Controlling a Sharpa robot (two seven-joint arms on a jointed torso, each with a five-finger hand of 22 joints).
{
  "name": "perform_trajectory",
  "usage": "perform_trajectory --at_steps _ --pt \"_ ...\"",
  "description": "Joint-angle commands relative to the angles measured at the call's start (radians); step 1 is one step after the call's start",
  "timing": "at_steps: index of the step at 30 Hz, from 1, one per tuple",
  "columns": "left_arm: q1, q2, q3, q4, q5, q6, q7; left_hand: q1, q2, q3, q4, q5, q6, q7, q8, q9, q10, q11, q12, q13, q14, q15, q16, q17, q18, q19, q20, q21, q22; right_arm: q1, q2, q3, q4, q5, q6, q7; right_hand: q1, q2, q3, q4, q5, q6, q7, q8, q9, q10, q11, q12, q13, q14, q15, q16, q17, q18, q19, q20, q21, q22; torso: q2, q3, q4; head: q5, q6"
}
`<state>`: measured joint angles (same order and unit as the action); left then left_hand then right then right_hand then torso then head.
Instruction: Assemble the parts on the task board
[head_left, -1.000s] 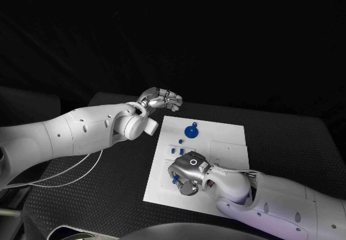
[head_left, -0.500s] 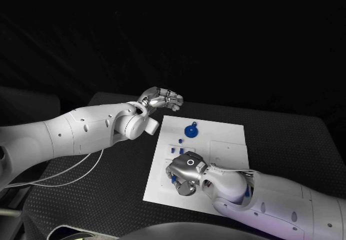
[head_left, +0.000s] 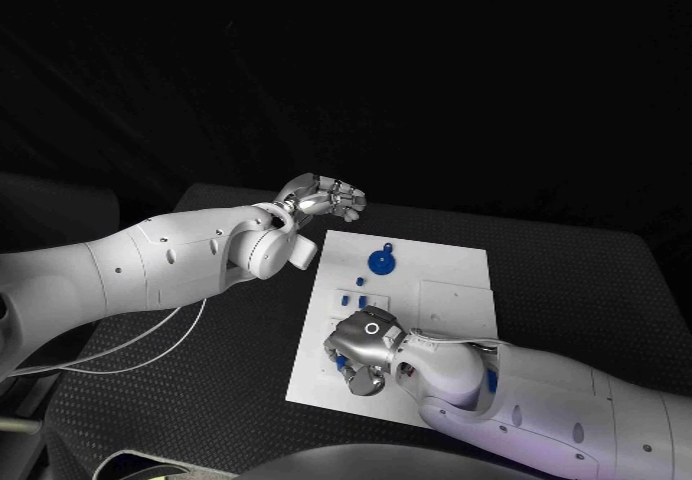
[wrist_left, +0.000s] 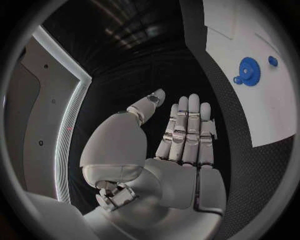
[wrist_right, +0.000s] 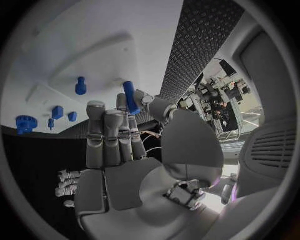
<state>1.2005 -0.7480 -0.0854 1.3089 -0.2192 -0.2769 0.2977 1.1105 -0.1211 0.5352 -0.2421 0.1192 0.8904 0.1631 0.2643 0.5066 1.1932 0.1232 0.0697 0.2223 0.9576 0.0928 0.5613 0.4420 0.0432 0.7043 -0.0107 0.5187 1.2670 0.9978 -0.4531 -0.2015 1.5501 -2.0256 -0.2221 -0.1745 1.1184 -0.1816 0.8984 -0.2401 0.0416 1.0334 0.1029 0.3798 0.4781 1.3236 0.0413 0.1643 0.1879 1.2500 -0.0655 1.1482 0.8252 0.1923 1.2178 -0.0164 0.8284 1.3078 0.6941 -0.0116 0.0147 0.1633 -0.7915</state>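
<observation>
Meanwhile, left robot hand (head_left: 326, 198) beyond task board (head_left: 447, 272) edge

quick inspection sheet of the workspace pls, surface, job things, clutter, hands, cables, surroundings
surface: black table with a textured top, the white task board lying in its middle
job's things: blue gear with a small blue part beside it at the board's far end; several small blue parts mid-board; one blue peg in the right hand
clutter: nothing seen
hands: left hand off the board past its far left corner, fingers straight and together in the wrist view, holding nothing; right hand over the board's near part, pinching the peg
cables: white cable looping from the left arm across the table
surroundings: dark backdrop beyond the table
</observation>
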Motion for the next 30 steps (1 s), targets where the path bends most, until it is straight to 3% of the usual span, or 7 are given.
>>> perform_trajectory --at_steps 1,8,17,30 --pt "0.002 0.001 0.001 0.003 0.005 0.011 0.007 0.002 -0.004 -0.001 0.004 0.001 -0.008 0.003 0.007 -0.001 -0.006 -0.002 0.001 -0.001 0.005 0.0 -0.004 0.001 -0.005 0.002 0.004 -0.005 0.001 -0.011 -0.007 -0.012 -0.011 0.001 0.094 0.003 -0.001 0.012 -0.007 -0.005 0.007 0.007 0.001 0.005 0.002 -0.002 0.002 -0.004 0.003 -0.008 -0.003 -0.004 0.001 0.069 -0.01 -0.001 0.004 0.02 0.0 -0.0001 -0.001 0.001 0.0" --pt "0.002 0.0 0.001 0.002 0.005 0.01 0.007 0.002 -0.004 -0.001 0.004 0.001 -0.008 0.003 0.007 -0.002 -0.006 -0.002 0.001 -0.002 0.005 0.0 -0.004 0.002 -0.005 0.002 0.004 -0.005 0.001 -0.011 -0.014 -0.012 -0.007 -0.032 0.033 -0.029 -0.001 0.014 -0.012 -0.01 0.007 0.007 0.001 0.004 0.002 -0.002 0.002 -0.005 0.004 -0.009 -0.002 -0.004 0.002 0.069 -0.013 -0.001 0.004 0.02 0.0 0.0016 -0.0007 0.001 0.001" --pt "0.002 -0.001 0.001 0.002 0.005 0.011 0.008 0.002 -0.004 -0.001 0.004 0.001 -0.008 0.003 0.007 -0.002 -0.006 -0.002 0.001 -0.002 0.005 0.0 -0.005 0.003 -0.005 0.002 0.004 -0.006 0.002 -0.011 -0.042 -0.012 0.024 -0.06 -0.053 -0.051 0.012 -0.01 0.017 0.002 0.007 0.017 -0.003 0.006 0.004 0.007 -0.001 -0.003 0.009 -0.003 -0.006 -0.003 0.004 0.069 -0.007 -0.001 0.008 0.019 0.0 0.0021 -0.0019 0.002 0.001" --pt "0.002 -0.002 0.001 0.003 0.005 0.011 0.007 0.002 -0.004 -0.001 0.005 0.0 -0.008 0.003 0.007 -0.002 -0.006 -0.002 0.001 -0.002 0.005 0.001 -0.006 0.004 -0.005 0.002 0.004 -0.006 0.002 -0.01 -0.055 -0.011 0.035 -0.105 -0.069 -0.077 0.015 -0.026 0.034 0.011 0.007 0.024 -0.005 0.007 0.006 0.013 -0.003 -0.002 0.013 0.001 -0.008 -0.002 0.006 0.069 -0.002 -0.003 0.011 0.018 0.0 0.0011 -0.0011 0.004 0.003"
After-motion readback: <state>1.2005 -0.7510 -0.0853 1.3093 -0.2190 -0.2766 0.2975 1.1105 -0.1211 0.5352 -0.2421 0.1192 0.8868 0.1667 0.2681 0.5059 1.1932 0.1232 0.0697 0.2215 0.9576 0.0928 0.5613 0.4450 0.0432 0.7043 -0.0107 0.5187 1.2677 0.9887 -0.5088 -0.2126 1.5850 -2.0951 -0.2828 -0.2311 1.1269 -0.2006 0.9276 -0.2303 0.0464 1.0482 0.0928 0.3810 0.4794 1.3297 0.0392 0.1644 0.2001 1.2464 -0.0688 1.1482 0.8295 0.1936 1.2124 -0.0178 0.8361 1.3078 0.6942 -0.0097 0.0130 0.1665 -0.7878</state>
